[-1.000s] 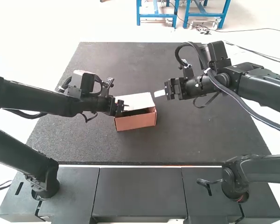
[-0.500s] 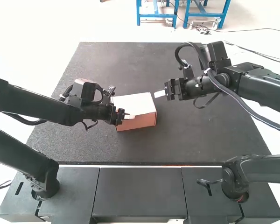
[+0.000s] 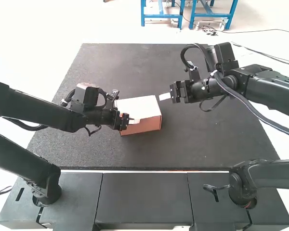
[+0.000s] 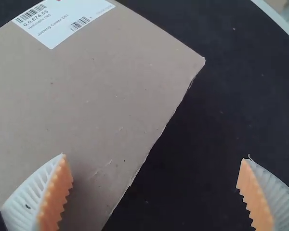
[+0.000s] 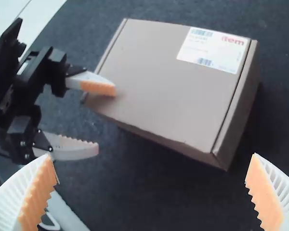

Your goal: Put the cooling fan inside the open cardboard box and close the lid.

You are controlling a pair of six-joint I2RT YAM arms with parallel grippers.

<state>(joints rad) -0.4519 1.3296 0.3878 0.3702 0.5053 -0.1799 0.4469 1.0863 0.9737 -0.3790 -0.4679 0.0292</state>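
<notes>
The brown cardboard box lies on the black mat with its lid down flat, a white label on top. My left gripper is at the box's left end, open, one ribbed finger resting over the lid's edge and the other finger over the mat beside it. The box lid lies close under that wrist. My right gripper hovers open above and just right of the box, and the box and the left gripper lie below it.
The black rubber mat covers the table around the box, with free room in front and to the right. White floor surrounds the mat. The arm bases stand at the near edge.
A second ago the lid stood partly raised; my left gripper came down and slightly nearer, and the lid now lies flat. The right arm has not moved.
</notes>
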